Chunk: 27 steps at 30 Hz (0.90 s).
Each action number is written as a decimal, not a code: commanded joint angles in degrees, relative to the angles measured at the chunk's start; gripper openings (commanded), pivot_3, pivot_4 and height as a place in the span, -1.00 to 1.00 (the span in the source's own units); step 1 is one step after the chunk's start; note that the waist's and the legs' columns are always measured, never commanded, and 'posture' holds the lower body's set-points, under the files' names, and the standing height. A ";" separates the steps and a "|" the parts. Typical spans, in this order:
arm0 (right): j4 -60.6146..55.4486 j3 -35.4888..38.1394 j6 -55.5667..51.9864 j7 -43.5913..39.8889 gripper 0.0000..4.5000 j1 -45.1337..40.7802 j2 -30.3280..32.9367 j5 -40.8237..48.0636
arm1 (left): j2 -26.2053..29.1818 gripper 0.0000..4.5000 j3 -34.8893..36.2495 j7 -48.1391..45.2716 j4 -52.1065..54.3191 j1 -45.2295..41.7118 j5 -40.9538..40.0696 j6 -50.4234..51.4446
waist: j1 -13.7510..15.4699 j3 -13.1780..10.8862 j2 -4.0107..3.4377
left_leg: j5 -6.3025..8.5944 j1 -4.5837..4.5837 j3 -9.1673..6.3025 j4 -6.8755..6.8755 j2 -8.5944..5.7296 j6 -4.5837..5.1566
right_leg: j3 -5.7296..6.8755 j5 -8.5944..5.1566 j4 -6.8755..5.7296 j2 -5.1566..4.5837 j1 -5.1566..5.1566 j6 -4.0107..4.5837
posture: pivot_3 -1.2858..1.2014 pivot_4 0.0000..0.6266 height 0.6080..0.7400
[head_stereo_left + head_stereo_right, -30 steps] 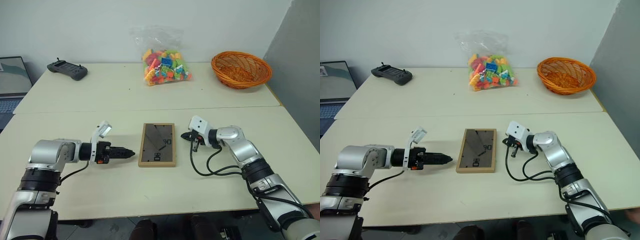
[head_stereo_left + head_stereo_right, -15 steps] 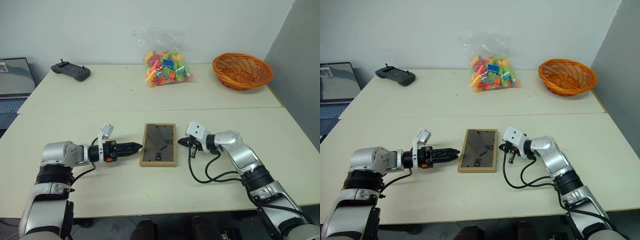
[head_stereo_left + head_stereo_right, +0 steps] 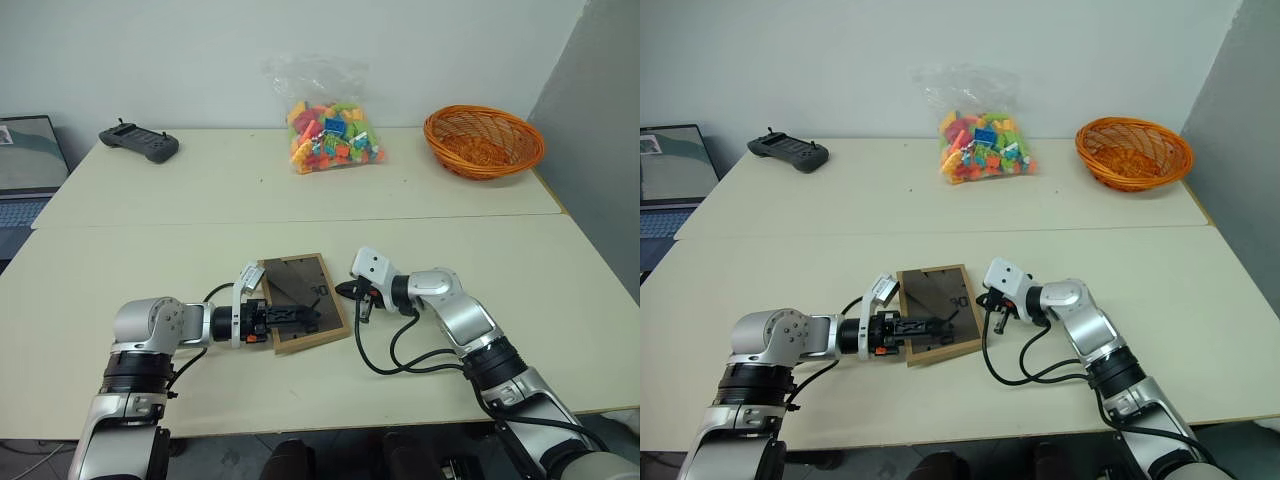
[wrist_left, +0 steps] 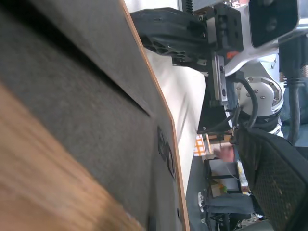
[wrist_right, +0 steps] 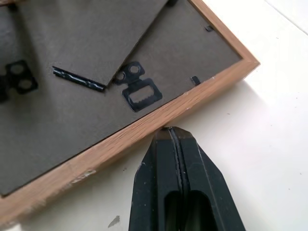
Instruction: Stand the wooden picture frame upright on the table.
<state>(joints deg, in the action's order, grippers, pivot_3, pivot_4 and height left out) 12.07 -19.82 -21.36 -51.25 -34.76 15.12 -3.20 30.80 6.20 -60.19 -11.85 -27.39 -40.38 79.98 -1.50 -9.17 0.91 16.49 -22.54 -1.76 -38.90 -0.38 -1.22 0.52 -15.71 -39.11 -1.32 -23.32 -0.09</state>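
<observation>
**Right wrist view: frame lying back-up, braced by my shut right fingers**

The wooden picture frame (image 5: 120,139) lies face down near the front of the table (image 3: 500,250), dark back panel and fold-out stand upward. I judge it light and rigid, with a smooth wood rim that may slide, and probably a breakable front; the rim edges are the sound place to take hold.

My right gripper (image 5: 169,132) is fully closed, holding nothing, tips pressed against the rim. My left gripper (image 3: 290,318) is spread wide over the frame's left edge, one finger across the back panel; no grip made.
</observation>
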 commanded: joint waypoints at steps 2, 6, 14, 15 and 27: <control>-1.53 0.97 0.17 0.75 -1.00 -0.29 0.43 0.87 | 0.54 0.80 3.82 3.13 -0.51 -0.21 -1.15 -0.38 | -0.06 0.00 0.00 | 0.01 0.01 0.00 0.00 0.00 0.02 | 0.01 0.00 -0.01 0.00 0.00 0.00 | 0.03 -0.52 1.00; -0.44 1.56 0.55 1.44 -1.00 -0.70 0.79 0.83 | 1.12 0.38 6.28 4.83 -0.99 -1.04 -1.79 -0.74 | -0.19 0.00 0.00 | -0.01 0.00 -0.02 0.01 0.00 -0.01 | 0.00 0.00 -0.01 0.02 -0.02 0.00 | 0.03 -0.52 1.00; 1.97 2.79 1.77 2.24 -1.00 -1.63 2.10 0.99 | 0.83 -0.40 10.74 7.91 1.08 -2.37 -4.31 0.43 | -0.18 -0.01 0.01 | -0.01 -0.01 -0.03 0.02 0.00 -0.02 | 0.00 0.00 0.01 0.02 -0.04 0.00 | 0.03 -0.52 1.00; 2.10 2.95 1.98 2.26 -1.00 -1.73 2.21 1.08 | 0.67 -0.50 11.20 8.30 1.57 -2.64 -4.76 0.45 | -0.17 -0.01 0.01 | -0.01 -0.02 -0.04 0.02 0.00 -0.02 | 0.00 0.00 0.01 0.02 -0.04 0.00 | 0.03 -0.52 1.00; -3.82 14.01 -10.52 -3.77 -0.79 -12.98 5.32 14.69 | 0.74 -0.59 13.04 11.84 11.81 -7.42 -10.34 1.47 | -0.10 -0.08 0.04 | -0.08 -0.21 -0.10 -0.01 -0.01 -0.15 | 0.04 0.01 0.01 0.01 -0.18 0.00 | 0.03 -0.52 1.00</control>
<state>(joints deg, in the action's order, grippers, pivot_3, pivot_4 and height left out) 11.95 -8.85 -27.35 -52.86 -44.99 19.89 6.48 31.31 16.98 -48.83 -2.70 -33.35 -48.26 82.12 -1.59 -9.25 0.95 16.41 -22.77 -1.85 -38.90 -0.40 -1.37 0.55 -15.70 -39.09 -1.31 -23.51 -0.09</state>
